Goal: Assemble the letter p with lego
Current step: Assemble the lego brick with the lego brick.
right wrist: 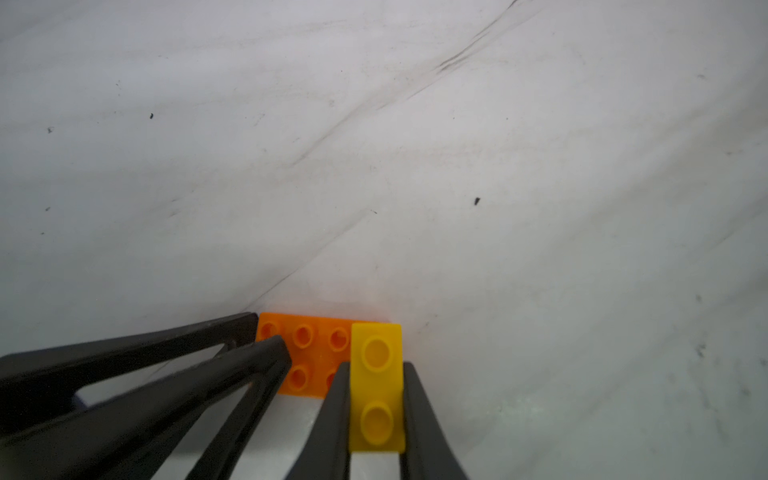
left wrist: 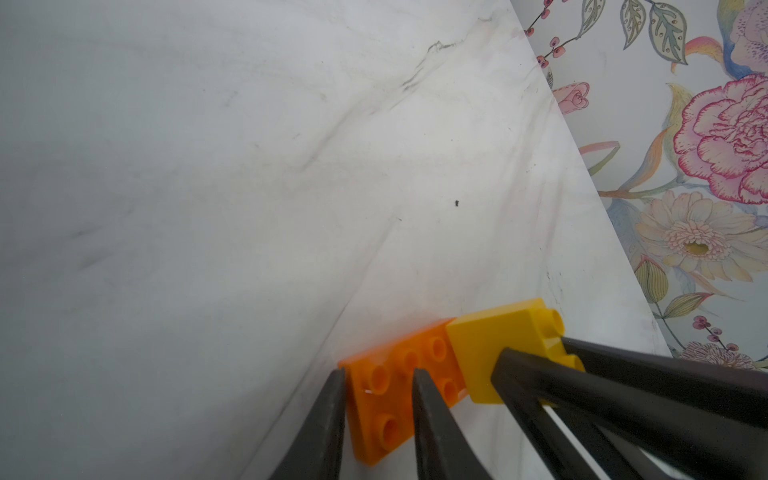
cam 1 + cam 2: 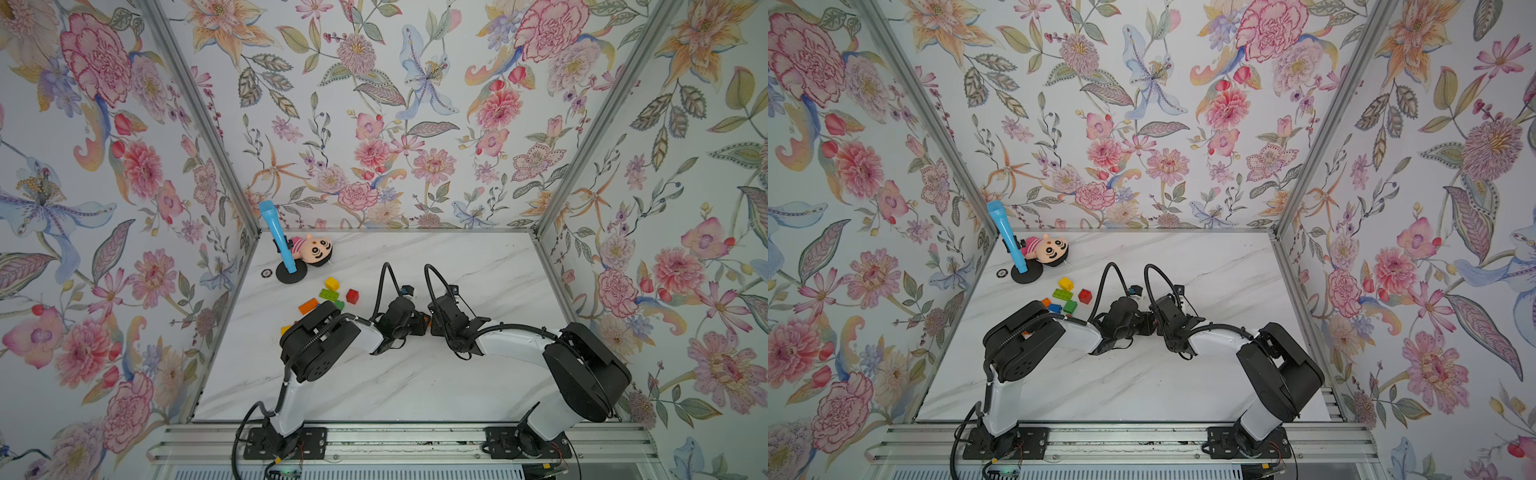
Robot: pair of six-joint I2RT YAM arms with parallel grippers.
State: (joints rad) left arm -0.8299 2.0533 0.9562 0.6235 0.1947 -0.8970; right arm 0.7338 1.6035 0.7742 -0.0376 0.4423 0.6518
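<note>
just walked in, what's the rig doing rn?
Mid-assembly, at the middle of the table. The left end effector is closing on an orange brick. The right end effector is shut on a yellow brick and has it against the orange one's edge. Whether they're clicked together isn't visible. The spare bricks lie loose near the plush doll at the back.

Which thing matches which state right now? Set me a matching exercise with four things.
1 orange brick
2 yellow brick
3 red brick
4 plush doll

A loose on the table beside a green brick
B clamped in the right gripper
C at the back, beside the blue stand
D between the left gripper's closing fingers

Pairs: 1-D, 2-B, 3-A, 4-C
</note>
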